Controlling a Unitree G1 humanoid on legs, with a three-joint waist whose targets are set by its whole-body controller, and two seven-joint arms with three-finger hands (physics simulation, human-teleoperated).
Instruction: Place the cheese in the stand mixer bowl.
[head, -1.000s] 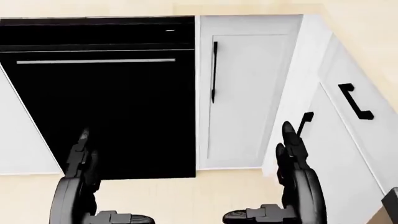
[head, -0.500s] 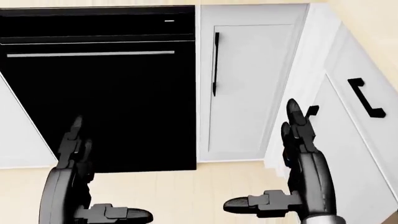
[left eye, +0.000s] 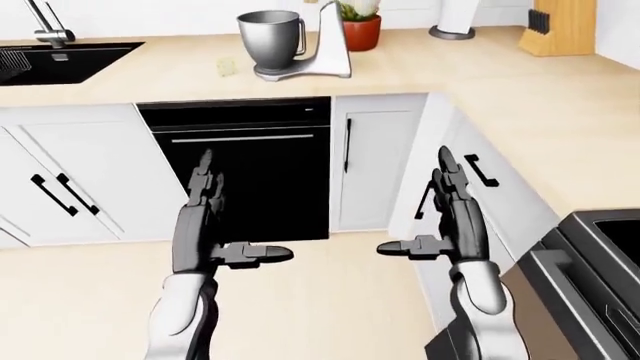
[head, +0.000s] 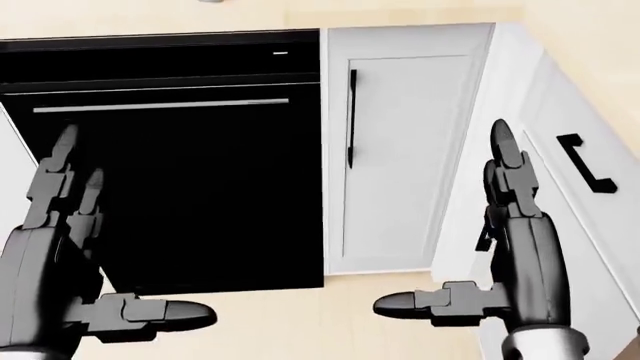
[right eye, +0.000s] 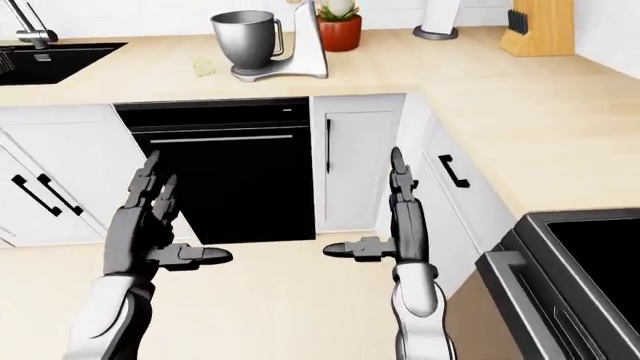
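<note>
The stand mixer (left eye: 326, 46) stands on the light wood counter at the top of the left-eye view, with its steel bowl (left eye: 269, 39) on its left side. A small pale cheese piece (left eye: 226, 67) lies on the counter just left of the bowl. Both hands are low, over the floor facing the cabinets and far below the counter. My left hand (left eye: 228, 216) is open and empty, fingers pointing up, thumb pointing inward. My right hand (left eye: 418, 204) is open and empty in the same pose.
A black dishwasher (left eye: 250, 172) sits under the mixer between white cabinets (left eye: 375, 157). A sink (left eye: 60, 64) is at top left. A potted plant (left eye: 360, 28) and knife block (left eye: 555, 28) stand on the counter. A stove (left eye: 600, 262) is at bottom right.
In the head view both hands have risen and look larger; the left hand has shifted to the left. The whole picture bobbed slightly up and back down, so the camera moved.
</note>
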